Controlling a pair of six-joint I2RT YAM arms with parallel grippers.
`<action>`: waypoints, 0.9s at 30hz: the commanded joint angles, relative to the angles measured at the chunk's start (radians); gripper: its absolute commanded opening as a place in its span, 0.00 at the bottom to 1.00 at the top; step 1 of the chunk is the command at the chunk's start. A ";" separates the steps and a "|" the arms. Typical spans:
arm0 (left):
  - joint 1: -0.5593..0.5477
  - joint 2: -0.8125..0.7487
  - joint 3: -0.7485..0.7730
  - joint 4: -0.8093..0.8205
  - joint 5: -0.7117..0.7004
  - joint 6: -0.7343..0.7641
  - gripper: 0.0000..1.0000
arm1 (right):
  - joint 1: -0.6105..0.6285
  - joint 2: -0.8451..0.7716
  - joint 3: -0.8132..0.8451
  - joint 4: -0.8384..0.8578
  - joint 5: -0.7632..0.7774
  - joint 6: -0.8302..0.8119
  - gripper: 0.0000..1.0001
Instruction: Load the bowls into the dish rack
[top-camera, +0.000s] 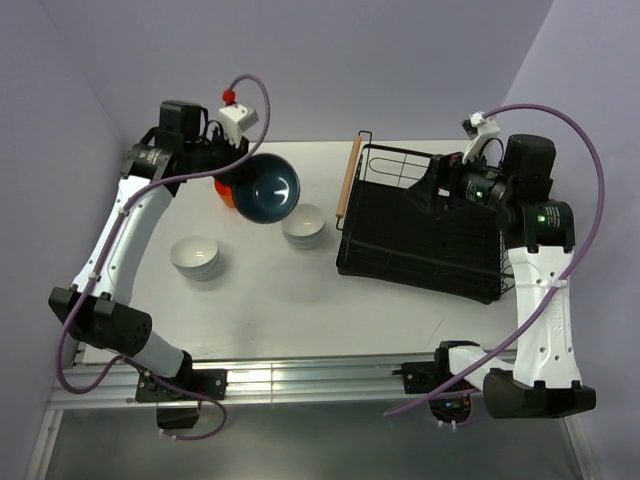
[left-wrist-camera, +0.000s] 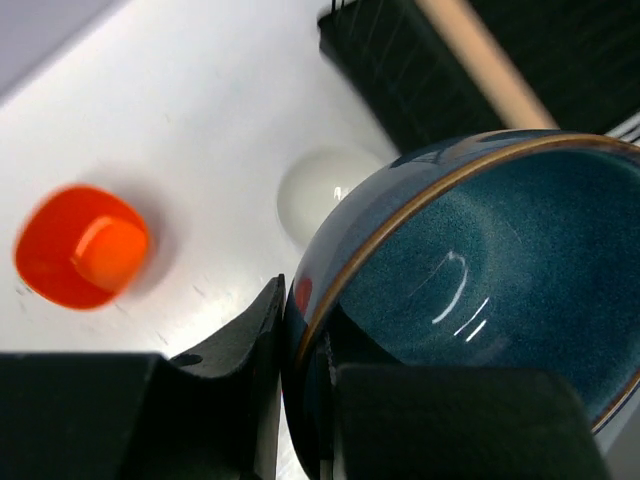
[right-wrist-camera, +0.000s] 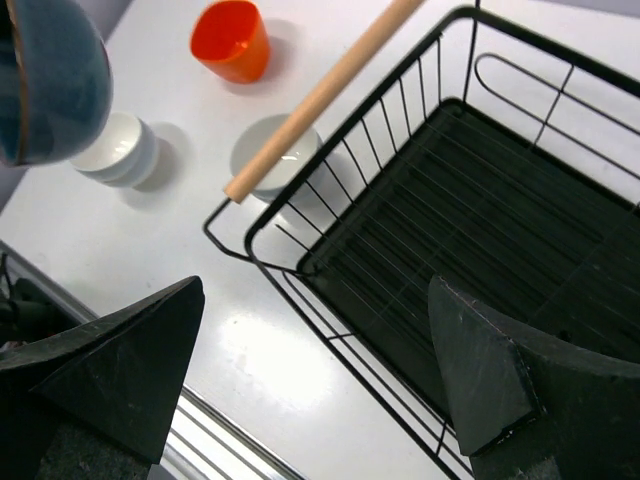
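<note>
Overhead, the dark blue bowl (top-camera: 268, 188) hangs tilted on its side at the upper left of the frame, clear of the white table (top-camera: 280, 310). It is pinched at the rim by the left gripper (left-wrist-camera: 305, 350), whose jaws are drawn narrow. The left wrist view shows one finger inside the teal hollow and one on the outer wall, a hold that appears meant to bring the bowl edge-on into the wires. The dish rack (top-camera: 420, 225) sits at the right of the frame, its light wooden handle (top-camera: 348, 180) facing the bowls. No bowl shows in the part of its black tray that the right wrist camera takes in, so the loading looks to be at its first piece. The orange bowl (top-camera: 224, 193) stands on the table at upper left, partly hidden behind the lifted bowl. A stack of white bowls (top-camera: 196, 257) waits at centre left, and another white bowl (top-camera: 303, 226) lies between that stack and the rack, near the handle. The right gripper (top-camera: 440, 175) hovers over the rack's upper edge with its jaws spread wide and nothing between them, seemingly posted to receive or steady a bowl as it arrives. Judged from here, the carry across to the rack comes next, and the thin rim grip leaves the glossy bowl liable to swing or slip.
</note>
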 joint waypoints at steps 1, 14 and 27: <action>-0.020 -0.025 0.150 0.056 0.064 -0.138 0.00 | -0.021 0.003 0.076 0.008 -0.078 0.030 1.00; -0.230 0.148 0.408 0.234 -0.019 -0.343 0.00 | -0.268 0.035 0.113 -0.022 -0.417 0.070 1.00; -0.357 0.374 0.479 0.527 0.044 -0.509 0.00 | -0.313 0.047 0.027 0.048 -0.412 0.052 1.00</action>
